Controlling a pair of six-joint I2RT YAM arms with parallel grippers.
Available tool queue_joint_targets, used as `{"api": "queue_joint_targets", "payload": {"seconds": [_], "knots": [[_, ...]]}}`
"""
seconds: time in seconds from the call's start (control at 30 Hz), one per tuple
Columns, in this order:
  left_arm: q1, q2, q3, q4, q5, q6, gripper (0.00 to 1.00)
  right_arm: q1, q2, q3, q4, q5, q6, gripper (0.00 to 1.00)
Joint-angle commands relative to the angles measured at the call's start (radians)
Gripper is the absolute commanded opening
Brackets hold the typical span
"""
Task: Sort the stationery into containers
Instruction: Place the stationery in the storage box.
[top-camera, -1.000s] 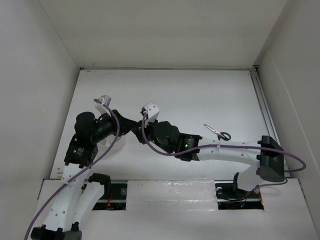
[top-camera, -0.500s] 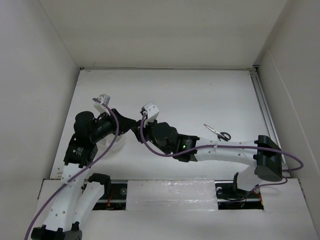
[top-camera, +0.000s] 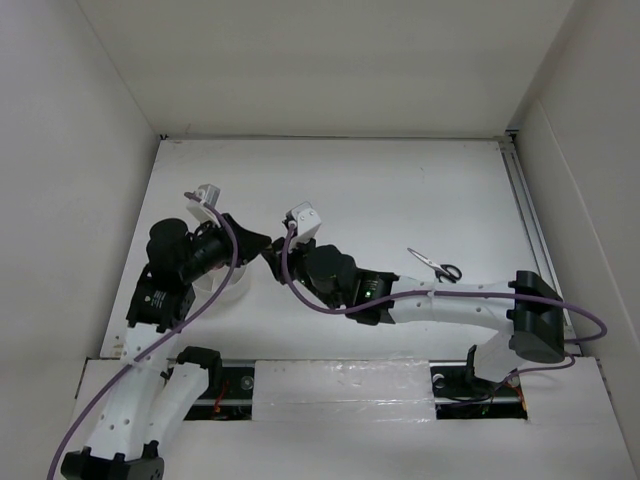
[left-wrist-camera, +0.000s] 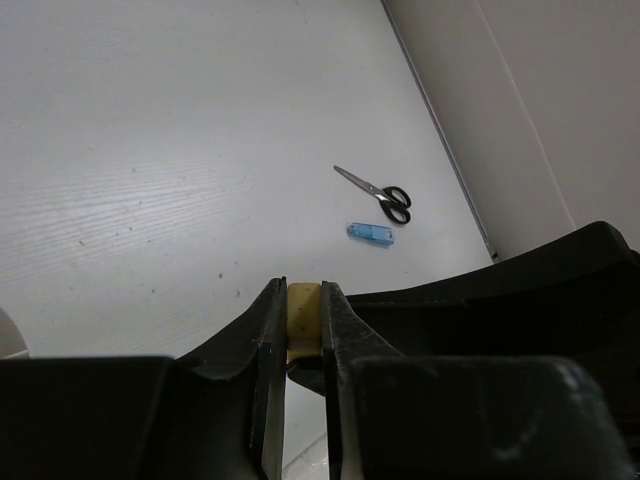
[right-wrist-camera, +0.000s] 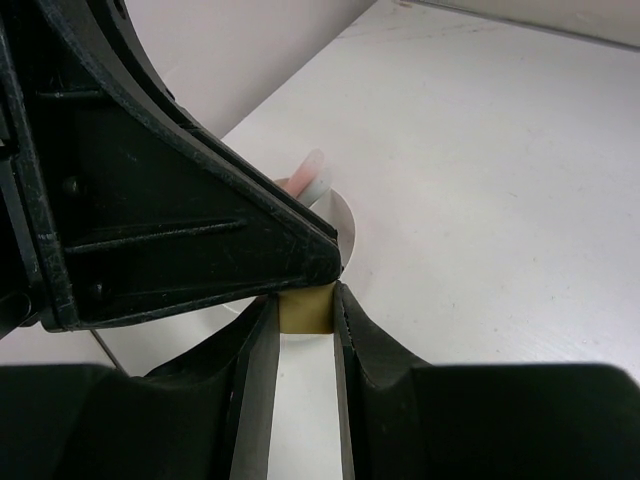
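A small yellow block (left-wrist-camera: 304, 318) sits between the fingers of both grippers, which meet tip to tip above the table's left-middle. My left gripper (top-camera: 262, 246) is shut on it, and my right gripper (top-camera: 276, 260) is shut on the same block (right-wrist-camera: 305, 308) from the opposite side. The round white tub (top-camera: 228, 290) lies under the left arm, and its rim (right-wrist-camera: 340, 222) shows behind the grippers with a pink pen (right-wrist-camera: 308, 168) in it. Black-handled scissors (top-camera: 435, 266) lie at the right, and a blue marker (left-wrist-camera: 370, 233) lies near them (left-wrist-camera: 377, 193).
White walls close in the table on the left, back and right. A rail (top-camera: 525, 210) runs along the right edge. The right arm's forearm (top-camera: 450, 300) stretches across the near middle of the table.
My left gripper has just closed on the block, which my right gripper already held. The left arm and the joined grippers have hardly moved.
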Motion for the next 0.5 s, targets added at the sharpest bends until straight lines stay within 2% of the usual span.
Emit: {"api": "queue_joint_targets", "payload": {"seconds": [0.0,0.07,0.1,0.17,0.2,0.33,0.43,0.47], "knots": [[-0.010,-0.005,0.069,-0.049,0.008,0.005,0.00,-0.009,-0.004,0.016,0.117,0.065,0.011,0.09],[-0.010,-0.014,0.097,-0.081,-0.078,0.016,0.00,-0.009,-0.013,0.007,0.117,0.065,0.011,0.22],[-0.010,-0.014,0.106,-0.092,-0.106,0.025,0.00,-0.009,-0.013,0.007,0.117,0.065,0.011,0.39],[-0.010,-0.026,0.106,-0.101,-0.146,0.034,0.00,-0.009,-0.022,0.007,0.117,0.065,0.011,0.49],[-0.010,-0.027,0.115,-0.101,-0.188,0.034,0.00,-0.009,-0.022,-0.003,0.117,0.065,0.011,0.58],[-0.010,-0.027,0.115,-0.110,-0.232,0.044,0.00,-0.009,-0.031,-0.014,0.117,0.065,0.011,0.71],[-0.010,-0.036,0.115,-0.110,-0.256,0.044,0.00,-0.009,-0.040,-0.023,0.117,0.056,0.000,0.75],[-0.010,-0.036,0.115,-0.110,-0.265,0.044,0.00,-0.009,-0.041,-0.023,0.117,0.056,0.000,0.79]]}}
